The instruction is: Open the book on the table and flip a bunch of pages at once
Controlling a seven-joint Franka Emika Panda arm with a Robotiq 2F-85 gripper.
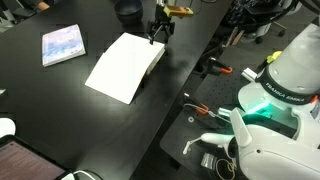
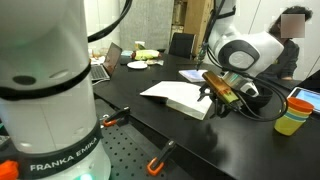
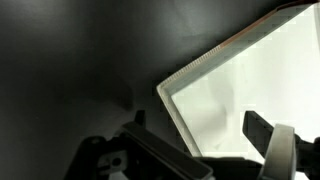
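The book (image 1: 125, 65) lies open on the black table (image 1: 60, 110), showing a wide white page; a strip of tan-orange cover shows along the edge. It also shows in an exterior view (image 2: 180, 95). My gripper (image 1: 157, 35) hangs at the book's far corner, also seen in an exterior view (image 2: 212, 95). In the wrist view the pages (image 3: 250, 80) fill the right side, with the thick stack edge running down the middle. My gripper (image 3: 200, 122) is open: one finger is over the white page, the other over the table beside the stack edge.
A thin bluish-lavender book (image 1: 62, 45) lies left of the open book. My Franka arm base (image 1: 270, 100) stands at the table's edge with orange-handled tools (image 1: 215, 70) near it. A laptop (image 2: 105, 65) and stacked cups (image 2: 295, 110) stand further off.
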